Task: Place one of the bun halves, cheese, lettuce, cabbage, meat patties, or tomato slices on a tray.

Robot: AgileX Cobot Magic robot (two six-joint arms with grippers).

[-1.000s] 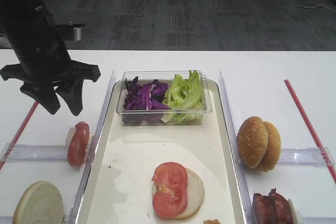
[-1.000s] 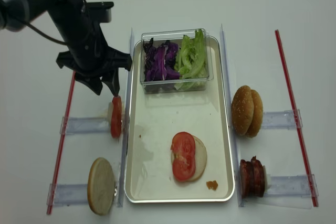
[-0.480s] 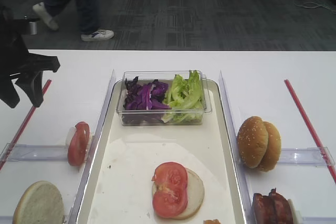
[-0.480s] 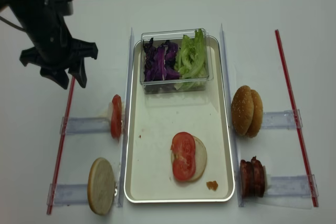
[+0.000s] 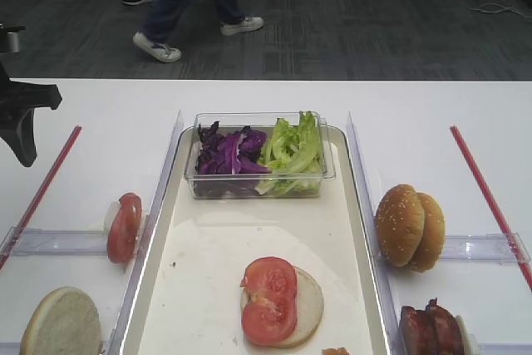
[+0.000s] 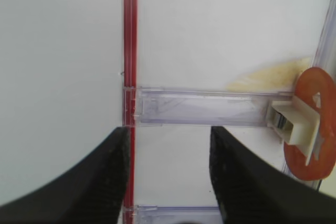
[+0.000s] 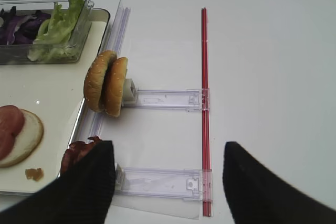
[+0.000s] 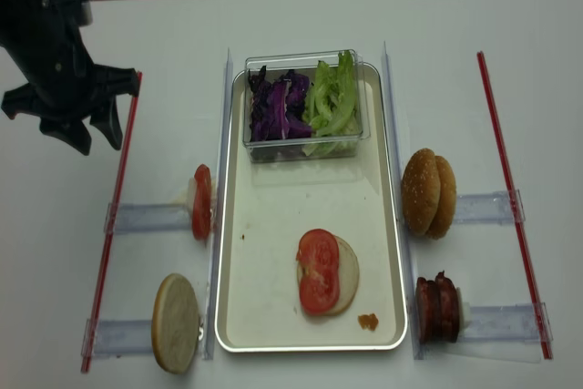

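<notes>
While the tray (image 8: 235, 225) lies lengthwise in the middle of the white table (image 8: 301, 15), the left gripper (image 8: 89, 138) hangs well off the tray's left rim, beyond the left red strip (image 8: 116, 198), with its two dark fingers (image 6: 84, 182) spread apart and nothing between them. In the left wrist view the gap between those fingers frames a clear plastic holder (image 6: 199, 114) and the red strip, and a tomato slice (image 6: 310, 124) standing on edge sits at that holder's tray-side end, off to the side of the jaws and not touched by them.

On the tray, toward its near end, a pale bun half (image 8: 342, 272) lies flat with two tomato slices (image 8: 318, 271) overlapping on top of it. At the tray's far end stands a clear plastic box (image 8: 305, 105) holding purple cabbage (image 8: 276, 107) on its left side and green lettuce (image 8: 332, 97) on its right. A small orange-brown scrap (image 8: 368, 322) lies near the tray's near right corner.

Left of the tray, another pale bun half (image 8: 175, 322) stands on edge near the near corner. Right of the tray, two sesame bun halves (image 8: 430, 192) stand on edge together, and the meat patties (image 8: 437, 307) stand nearer the near corner.

The right gripper (image 7: 168, 182) hovers right of the tray, its fingers wide apart and empty, with the patties just beside its left finger.
</notes>
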